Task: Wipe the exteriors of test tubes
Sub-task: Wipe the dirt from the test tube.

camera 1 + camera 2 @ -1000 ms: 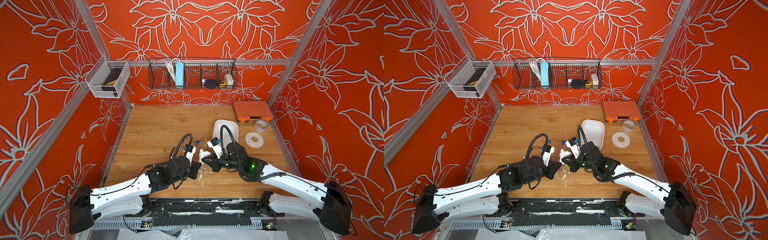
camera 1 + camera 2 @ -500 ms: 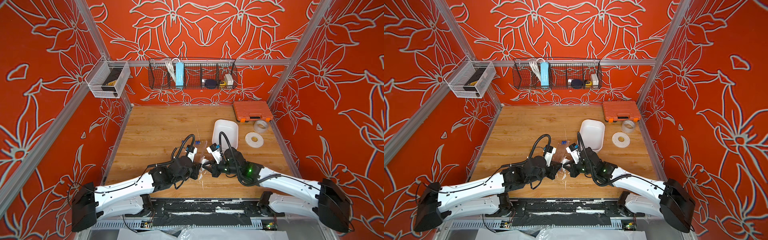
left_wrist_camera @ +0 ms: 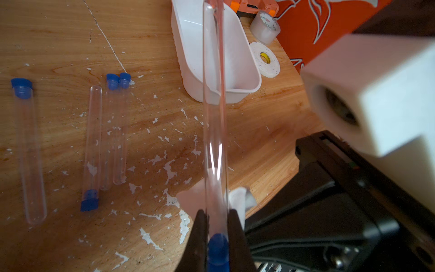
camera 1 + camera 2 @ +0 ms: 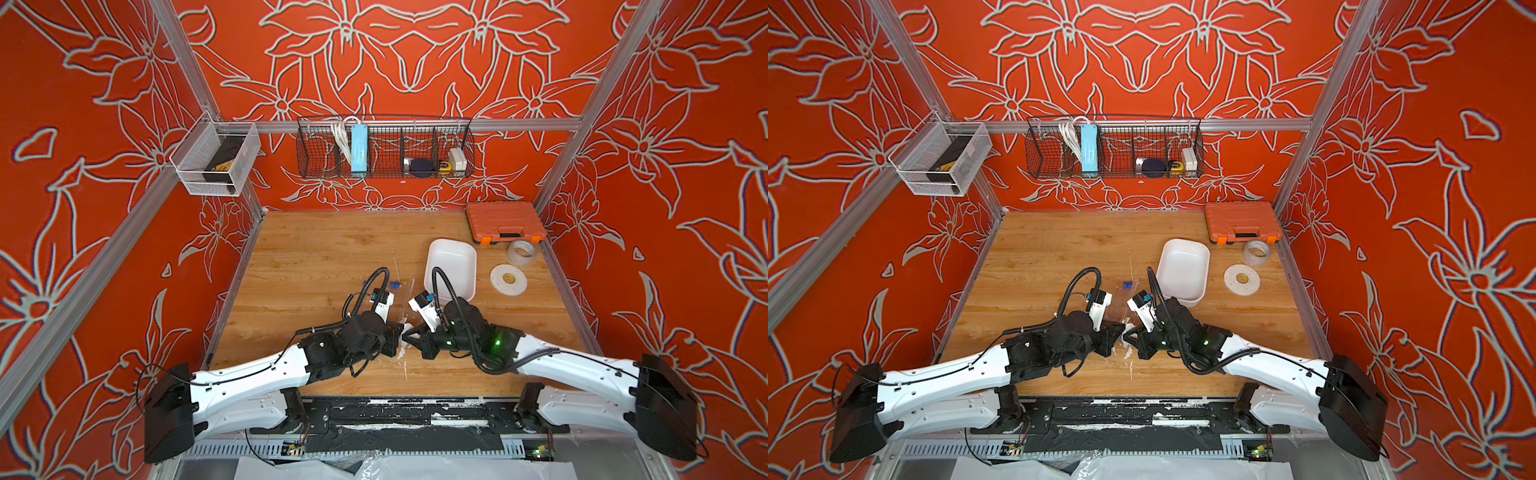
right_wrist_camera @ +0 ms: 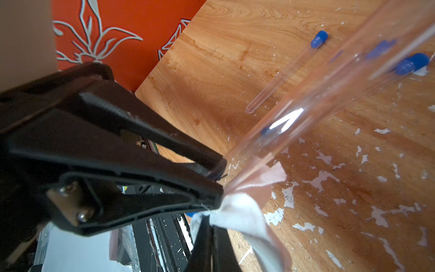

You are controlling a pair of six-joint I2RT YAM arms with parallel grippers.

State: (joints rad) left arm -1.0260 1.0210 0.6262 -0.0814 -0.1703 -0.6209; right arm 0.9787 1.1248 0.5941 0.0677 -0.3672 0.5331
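The walls [image 4: 415, 62] are showing orange-red with a grey-white outlined flower pattern. The table [image 4: 316, 257] is presenting light wood grain, flecked white towards 6 o'clock. The test tubes [image 3: 93, 146] are showing clear with blue caps [image 3: 21, 88], the held tube [image 3: 214, 117] included. The tissue [image 5: 237, 212] is showing white. Towards 2 o'clock, the case [image 4: 503, 218] is showing orange, the tray [image 4: 455, 257] white, the flat tape roll [image 4: 498, 280] white and the upright tape roll [image 4: 519, 259] translucent.

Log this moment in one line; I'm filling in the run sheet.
left gripper: shut on test tube near its blue cap | right gripper: shut on tissue, by tube's capped end | table: four more tubes lying
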